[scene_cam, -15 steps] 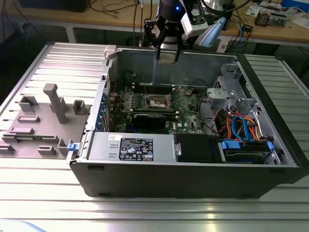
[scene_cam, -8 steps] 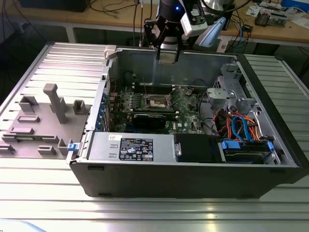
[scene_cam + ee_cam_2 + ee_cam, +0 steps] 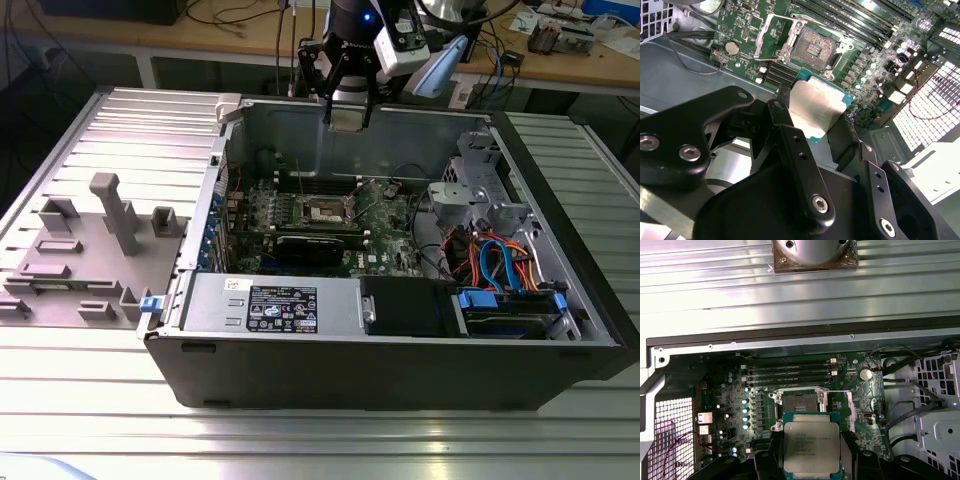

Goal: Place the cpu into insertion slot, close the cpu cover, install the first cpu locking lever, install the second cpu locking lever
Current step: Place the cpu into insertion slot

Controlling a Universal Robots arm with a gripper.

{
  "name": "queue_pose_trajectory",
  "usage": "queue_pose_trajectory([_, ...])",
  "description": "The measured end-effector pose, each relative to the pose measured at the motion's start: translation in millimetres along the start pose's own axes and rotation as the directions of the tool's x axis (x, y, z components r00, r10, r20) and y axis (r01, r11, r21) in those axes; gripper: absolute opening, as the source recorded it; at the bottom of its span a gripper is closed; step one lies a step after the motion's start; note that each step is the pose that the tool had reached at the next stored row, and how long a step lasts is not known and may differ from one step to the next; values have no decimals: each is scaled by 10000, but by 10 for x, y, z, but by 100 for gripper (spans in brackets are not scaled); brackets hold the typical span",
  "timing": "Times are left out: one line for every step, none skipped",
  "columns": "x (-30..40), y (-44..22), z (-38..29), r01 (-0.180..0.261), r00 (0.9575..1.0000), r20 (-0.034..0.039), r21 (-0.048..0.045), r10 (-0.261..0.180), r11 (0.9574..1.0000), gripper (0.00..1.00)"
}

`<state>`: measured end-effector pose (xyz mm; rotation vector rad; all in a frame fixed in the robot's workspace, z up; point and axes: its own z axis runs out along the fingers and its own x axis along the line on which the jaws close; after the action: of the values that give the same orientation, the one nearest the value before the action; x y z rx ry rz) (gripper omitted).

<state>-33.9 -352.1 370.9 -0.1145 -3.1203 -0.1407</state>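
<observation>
Jaws pinch the chip [image 3: 347, 118] by opposite edges, well apart from the socket [image 3: 326, 211] below it in the exterior view; seating likely needs it level and squared.

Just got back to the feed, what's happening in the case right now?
The robot arm's black gripper grips the small square silver-topped cpu by its edges, held above the green motherboard of the open grey computer case. The square silver-rimmed insertion slot sits empty, its thin metal cpu cover swung open.
</observation>
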Motion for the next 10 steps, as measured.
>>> queue_pose_trajectory([0,0,0,-2,10000,0,0,2,10000,54])
queue_pose_trajectory([0,0,0,-12,10000,0,1,12,10000,54])
queue_pose_trajectory([0,0,1,-24,10000,2,0,24,10000,54])
queue_pose_trajectory([0,0,1,-51,10000,4,0,51,10000,54])
queue_pose_trajectory([0,0,1,-98,10000,9,-1,98,10000,54])
queue_pose_trajectory([0,0,2,-226,9997,20,-5,226,9997,54])
queue_pose_trajectory([0,0,3,-347,9994,31,-7,347,9994,54])
queue_pose_trajectory([0,-1,6,-451,9990,41,-11,451,9990,54])
queue_pose_trajectory([0,-1,7,-544,9985,48,-12,544,9985,54])
queue_pose_trajectory([0,-1,8,-559,9984,50,-12,559,9984,54])
